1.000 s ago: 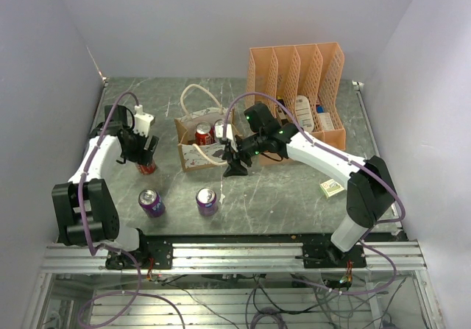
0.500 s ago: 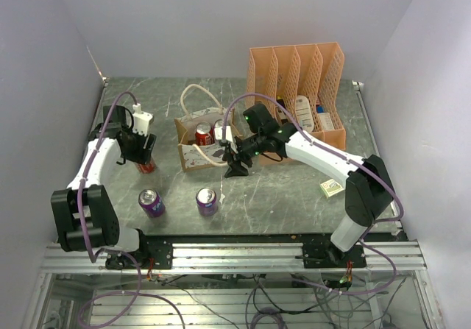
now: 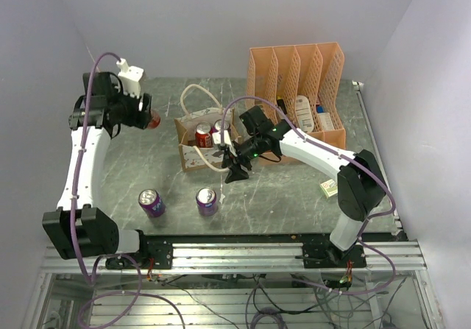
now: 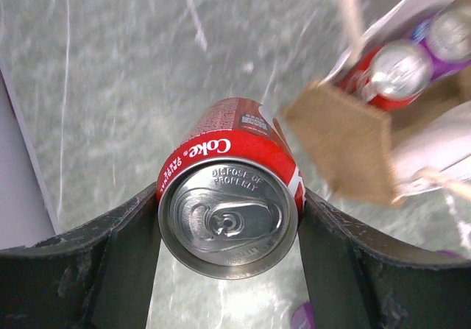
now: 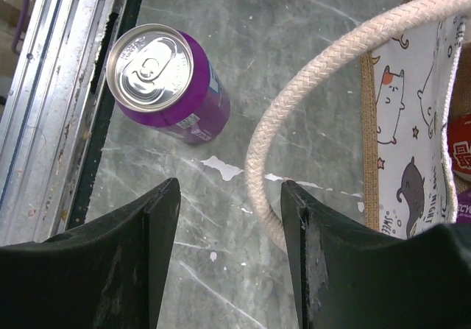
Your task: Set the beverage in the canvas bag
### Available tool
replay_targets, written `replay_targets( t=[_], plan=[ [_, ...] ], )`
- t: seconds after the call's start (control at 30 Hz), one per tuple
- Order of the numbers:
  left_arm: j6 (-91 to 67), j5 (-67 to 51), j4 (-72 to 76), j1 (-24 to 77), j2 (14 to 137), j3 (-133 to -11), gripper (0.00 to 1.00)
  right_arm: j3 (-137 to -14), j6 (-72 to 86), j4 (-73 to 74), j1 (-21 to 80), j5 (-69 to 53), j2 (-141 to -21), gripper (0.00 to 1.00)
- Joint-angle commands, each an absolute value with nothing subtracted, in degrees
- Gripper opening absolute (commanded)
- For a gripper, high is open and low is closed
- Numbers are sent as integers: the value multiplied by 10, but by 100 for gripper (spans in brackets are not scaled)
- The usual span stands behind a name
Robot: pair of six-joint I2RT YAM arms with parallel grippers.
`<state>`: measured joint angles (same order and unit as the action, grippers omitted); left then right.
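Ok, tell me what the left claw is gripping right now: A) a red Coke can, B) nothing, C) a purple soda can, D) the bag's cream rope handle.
A: in the left wrist view the left claw is shut on the red aluminium Coke can, clamping it from both sides.

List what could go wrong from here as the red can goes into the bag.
The small off-white canvas bag already holds two cans, so the red cola can in the left jaws may land on their tops and tip out.
The cream rope handle runs between the open right jaws; any pull may drag the bag aside.
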<state>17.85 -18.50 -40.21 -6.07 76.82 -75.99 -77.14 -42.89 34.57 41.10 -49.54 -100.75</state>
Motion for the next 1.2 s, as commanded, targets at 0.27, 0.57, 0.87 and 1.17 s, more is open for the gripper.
replay_targets(
  t=[0.27, 0.57, 0.87, 1.17],
  plan=[
    [87, -301, -343, 96, 801, -906, 7, -748, -389, 301, 404, -544, -1006, 55],
    [91, -316, -344, 156, 873, -920, 7, -732, -408, 299, 388, -557, -990, 53],
    [113, -298, -357, 197, 887, -899, 7, -730, -419, 306, 387, -565, -986, 52],
    [147, -271, -373, 213, 887, -870, 7, -730, -425, 309, 387, -572, -987, 53]
  ],
)
